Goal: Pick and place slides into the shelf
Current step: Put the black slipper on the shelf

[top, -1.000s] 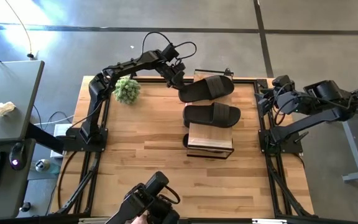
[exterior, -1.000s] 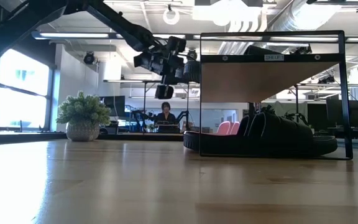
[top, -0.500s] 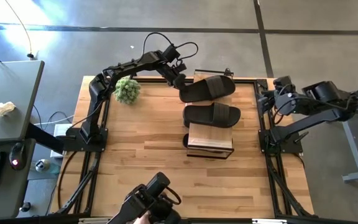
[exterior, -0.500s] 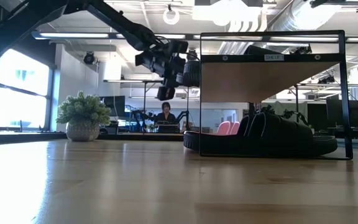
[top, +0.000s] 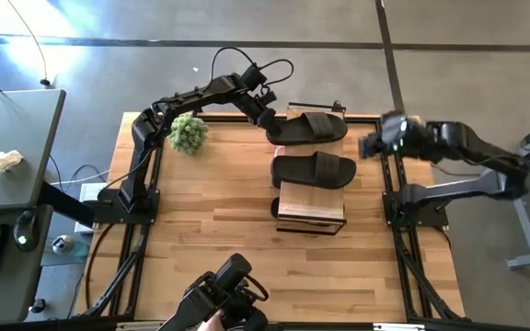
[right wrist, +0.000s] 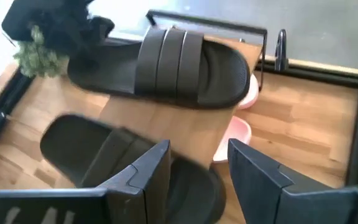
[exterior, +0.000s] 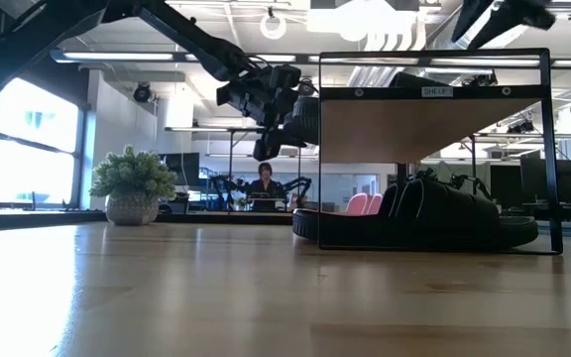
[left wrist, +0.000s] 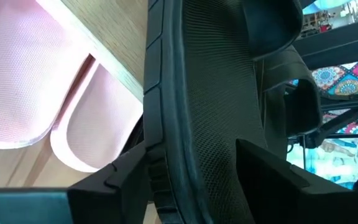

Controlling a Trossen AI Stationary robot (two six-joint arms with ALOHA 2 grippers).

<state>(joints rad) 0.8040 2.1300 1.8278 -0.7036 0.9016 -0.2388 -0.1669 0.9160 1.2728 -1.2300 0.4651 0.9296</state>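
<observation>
The shelf (top: 311,204) stands at the table's middle right, and two black slides lie flat on its plank top. The farther slide (top: 313,126) lies with its left end between the open fingers of my left gripper (top: 270,119), seen close up in the left wrist view (left wrist: 191,155). The nearer slide (top: 313,170) lies alone. Under the shelf, pink slides (right wrist: 238,134) and black slides (exterior: 424,218) rest on the table. My right gripper (top: 368,145) hovers open over the table's right edge, with nothing between its fingers (right wrist: 138,171). My left gripper's fingers (left wrist: 114,177) stand on either side of the farther black slide's left end (left wrist: 210,106), coming level from the table's left. The slide lies flat on the shelf top. I cannot tell whether either finger touches it.
A potted plant (top: 188,133) stands at the far left corner, close to my left arm. A camera mount (top: 228,294) sits at the near edge. The near half of the table (top: 210,239) is bare wood. A person (exterior: 264,178) sits far behind the table.
The farther black slide has turned from slanted to square across the shelf's far end. Its left end swung toward the far edge with my left gripper. My right gripper has moved quickly toward the table's left and now hovers above the right edge, nearer the shelf.
</observation>
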